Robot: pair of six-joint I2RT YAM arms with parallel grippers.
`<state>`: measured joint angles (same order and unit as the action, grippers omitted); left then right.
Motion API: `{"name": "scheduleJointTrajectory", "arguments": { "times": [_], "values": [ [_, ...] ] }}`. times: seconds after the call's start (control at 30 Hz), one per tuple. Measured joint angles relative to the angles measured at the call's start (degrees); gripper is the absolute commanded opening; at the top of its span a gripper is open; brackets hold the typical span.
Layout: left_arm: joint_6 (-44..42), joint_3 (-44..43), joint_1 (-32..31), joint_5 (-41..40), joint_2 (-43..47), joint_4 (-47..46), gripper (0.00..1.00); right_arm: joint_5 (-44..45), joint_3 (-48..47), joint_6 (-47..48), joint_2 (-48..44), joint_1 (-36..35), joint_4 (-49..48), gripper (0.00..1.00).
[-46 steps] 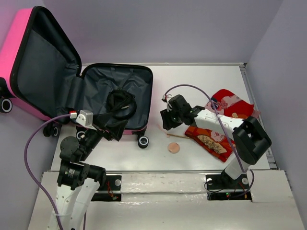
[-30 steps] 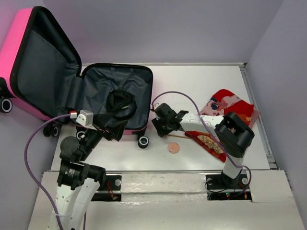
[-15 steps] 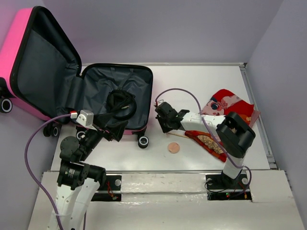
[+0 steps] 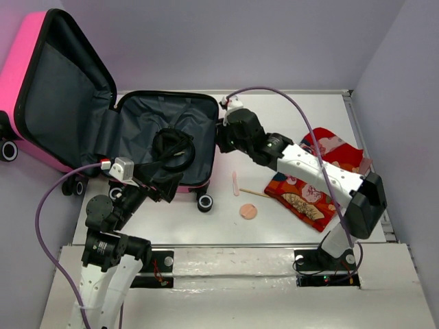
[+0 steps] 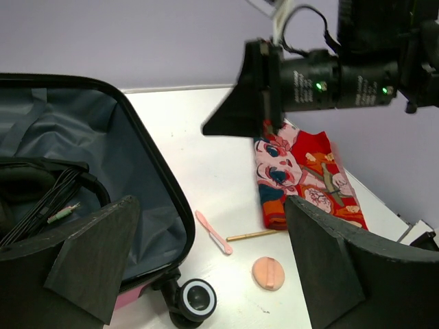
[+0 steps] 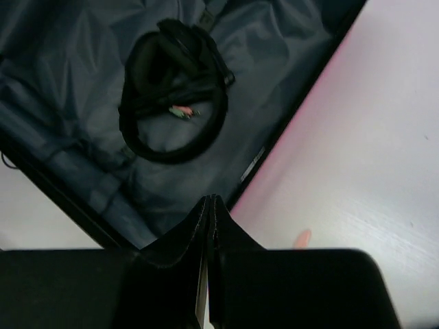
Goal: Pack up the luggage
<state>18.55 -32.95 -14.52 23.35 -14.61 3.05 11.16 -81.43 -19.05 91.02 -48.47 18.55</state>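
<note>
The hot-pink luggage (image 4: 24,75) lies open at the left. Its dark grey lined base (image 4: 140,123) holds a black headset (image 4: 173,147), which also shows in the right wrist view (image 6: 171,103). My right gripper (image 4: 221,142) hangs shut over the base's right rim (image 6: 288,123); its fingers (image 6: 211,200) are pressed together with nothing between them. My left gripper (image 5: 212,267) stands wide open and empty, high over the base's front corner (image 4: 161,184), above a black wheel (image 5: 195,299).
On the table right of the luggage lie a thin pink stick (image 4: 235,183), a wooden stick (image 4: 254,194) and a round peach pad (image 4: 247,212). A red patterned cloth (image 4: 309,195) sits further right. Walls close in at the back and right.
My right gripper has shut, then lifted away from the table and swung back to the luggage's right rim. The pink stick now shows lying on the table. The left arm has not moved.
</note>
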Motion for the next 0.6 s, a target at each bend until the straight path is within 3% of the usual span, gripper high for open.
{"name": "scheduleJointTrajectory", "arguments": {
  "times": [0.1, 0.17, 0.23, 0.4, 0.6],
  "values": [
    [0.0, 0.0, 0.0, 0.0, 0.0, 0.0, 0.99, 0.8, -4.9, 0.3, 4.6, 0.0, -1.5, 0.21],
    [0.0, 0.0, 0.0, 0.0, 0.1, 0.0, 0.99, 1.7, -2.6, 0.2, 4.7, 0.1, -1.3, 0.37],
    [0.0, 0.0, 0.0, 0.0, 0.2, 0.0, 0.99, 2.5, 2.1, -0.5, 4.2, 0.4, -1.2, 0.44],
    [0.0, 0.0, 0.0, 0.0, 0.4, 0.0, 0.99, 3.5, 12.2, -2.5, 4.1, 1.1, 1.2, 0.47],
    [0.0, 0.0, 0.0, 0.0, 0.5, 0.0, 0.99, 4.4, 14.5, -4.4, 6.4, 1.4, 2.0, 0.47]
  ]
}}
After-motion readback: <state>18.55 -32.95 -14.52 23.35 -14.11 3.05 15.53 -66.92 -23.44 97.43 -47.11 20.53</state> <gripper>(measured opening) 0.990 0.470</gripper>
